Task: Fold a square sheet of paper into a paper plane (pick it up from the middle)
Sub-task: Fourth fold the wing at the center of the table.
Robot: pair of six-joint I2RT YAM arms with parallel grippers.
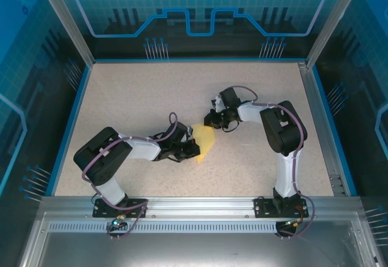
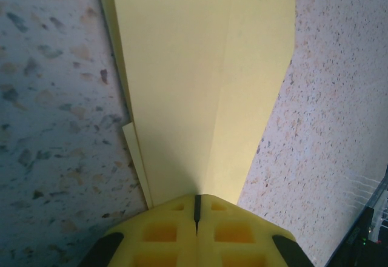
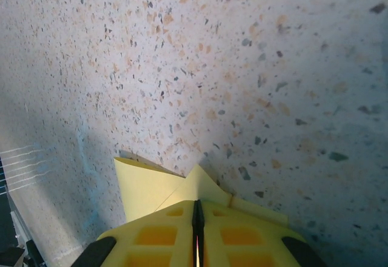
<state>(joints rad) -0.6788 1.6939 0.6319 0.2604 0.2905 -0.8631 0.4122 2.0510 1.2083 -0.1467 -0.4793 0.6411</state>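
The half-folded paper plane (image 1: 205, 141) is at the middle of the counter (image 1: 151, 91): the left claw (image 2: 197, 205) is clamped tight on one end and the right claw (image 3: 197, 206), jaws all but together, is at the wide end. To crease it well, I judge both should hold the paper taut and level, pressing along the centre fold without twisting

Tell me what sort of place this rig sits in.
Probably a purpose-built robot test cell, not a home or workshop: a speckled tabletop boxed in by aluminium frame posts and blue translucent panels printed with gear and circuit graphics, with a metal mounting rail along the near edge.
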